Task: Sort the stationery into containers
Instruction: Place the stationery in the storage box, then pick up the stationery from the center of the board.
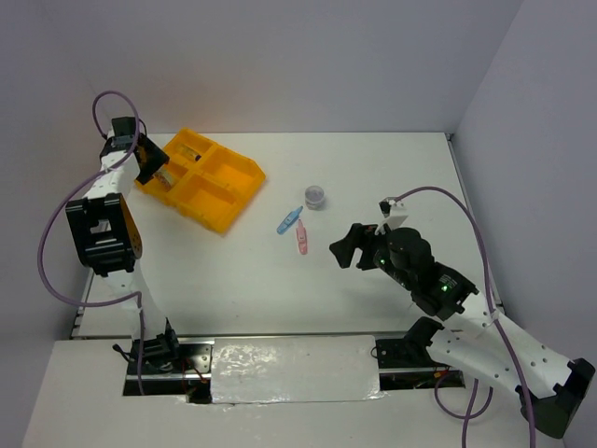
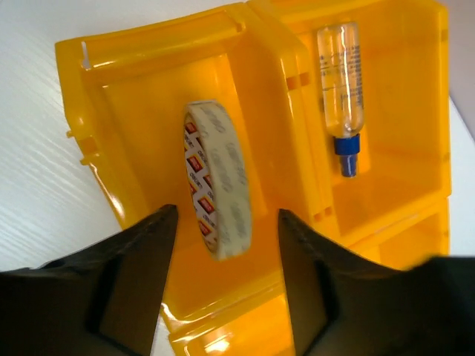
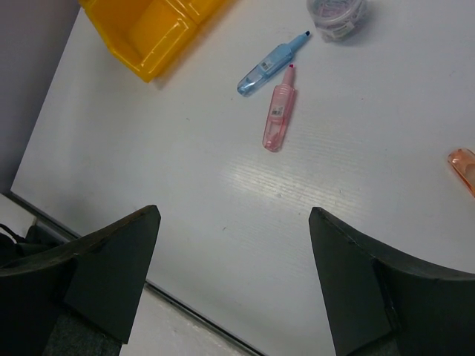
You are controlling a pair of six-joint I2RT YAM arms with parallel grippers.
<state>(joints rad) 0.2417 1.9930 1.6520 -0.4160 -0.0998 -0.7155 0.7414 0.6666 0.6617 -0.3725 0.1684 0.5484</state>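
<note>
Since the tape ring (image 2: 217, 180) and tube (image 2: 341, 81) already sit in neighbouring compartments of the far-left tray (image 2: 133, 81), left fingers (image 2: 141, 252) spread apart over the ring, I'd say the loose ones are next: right fingers (image 3: 111, 259) hang wide open near the pink piece (image 3: 279, 117) and light-blue piece (image 3: 269, 65), needing a drop and pinch.

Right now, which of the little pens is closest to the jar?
The light-blue one: its tip points right at the jar, nearly touching it. The pink one lies just beyond it, and the orange one sits far off alone.
</note>
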